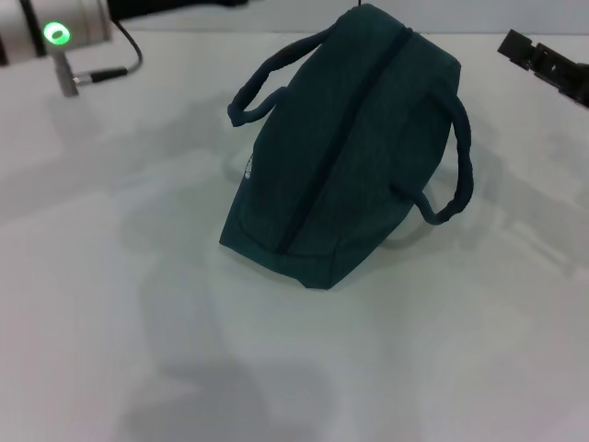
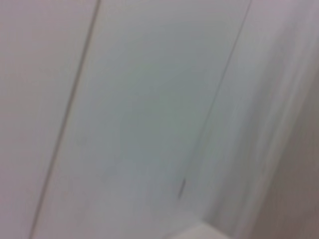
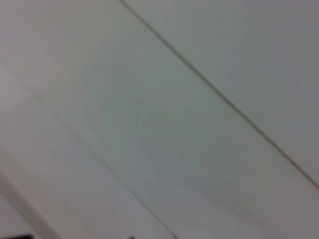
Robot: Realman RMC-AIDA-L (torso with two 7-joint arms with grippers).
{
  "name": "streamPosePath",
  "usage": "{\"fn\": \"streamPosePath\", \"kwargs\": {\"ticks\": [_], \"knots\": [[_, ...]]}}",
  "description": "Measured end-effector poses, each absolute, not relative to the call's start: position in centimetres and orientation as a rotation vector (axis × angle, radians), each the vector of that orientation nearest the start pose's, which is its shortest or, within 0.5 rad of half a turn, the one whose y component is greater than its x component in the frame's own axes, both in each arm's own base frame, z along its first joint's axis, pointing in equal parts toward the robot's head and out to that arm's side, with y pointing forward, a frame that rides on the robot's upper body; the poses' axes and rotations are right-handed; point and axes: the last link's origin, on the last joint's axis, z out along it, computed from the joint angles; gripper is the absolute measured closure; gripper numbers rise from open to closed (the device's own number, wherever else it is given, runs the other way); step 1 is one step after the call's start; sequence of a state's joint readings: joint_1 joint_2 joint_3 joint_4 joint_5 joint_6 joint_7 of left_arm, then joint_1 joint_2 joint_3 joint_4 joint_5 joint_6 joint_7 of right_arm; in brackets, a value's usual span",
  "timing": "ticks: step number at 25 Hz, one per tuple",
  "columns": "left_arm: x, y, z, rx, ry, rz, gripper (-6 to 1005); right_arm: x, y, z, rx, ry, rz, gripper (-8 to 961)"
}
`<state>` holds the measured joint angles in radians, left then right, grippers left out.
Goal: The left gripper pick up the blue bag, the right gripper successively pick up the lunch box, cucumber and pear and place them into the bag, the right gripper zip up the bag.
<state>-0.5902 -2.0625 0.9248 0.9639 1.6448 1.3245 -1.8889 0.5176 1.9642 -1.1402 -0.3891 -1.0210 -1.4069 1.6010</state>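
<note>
The blue bag [image 1: 345, 147] stands in the middle of the white table [image 1: 110, 276]. Its dark zip line runs closed along the top, and one handle loops out on each side. A bit of white logo [image 1: 248, 171] shows on its left face. Of my left arm the silver cuff [image 1: 55, 35] with a green light shows, at the far left corner, well away from the bag, and a black part beyond it. A black part of my right gripper [image 1: 545, 63] pokes in at the far right, apart from the bag. The lunch box, cucumber and pear are out of view.
A short cable and plug [image 1: 92, 75] hang from the left cuff. Both wrist views show only a pale flat surface crossed by thin seams [image 2: 75, 99].
</note>
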Motion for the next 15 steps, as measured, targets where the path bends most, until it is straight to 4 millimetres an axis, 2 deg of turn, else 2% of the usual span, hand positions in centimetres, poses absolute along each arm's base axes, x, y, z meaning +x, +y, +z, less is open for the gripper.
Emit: {"fn": "streamPosePath", "kwargs": {"ticks": [2, 4, 9, 15], "knots": [[-16.6, 40.0, 6.7, -2.462, -0.756, -1.025, 301, 24.1, 36.0, 3.0, -2.243, 1.074, 1.417, 96], [-16.6, 39.7, 7.9, -2.470, -0.742, -1.069, 268, 23.1, 35.4, 3.0, -2.314, 0.948, 1.446, 96], [-16.8, 37.1, 10.4, -2.584, -0.610, -1.182, 219, 20.9, 33.9, 2.8, -2.489, 0.645, 1.460, 97], [-18.6, 32.9, 10.3, -2.766, -0.429, -1.170, 219, 19.7, 32.0, 1.2, -2.680, 0.292, 1.358, 97]]}}
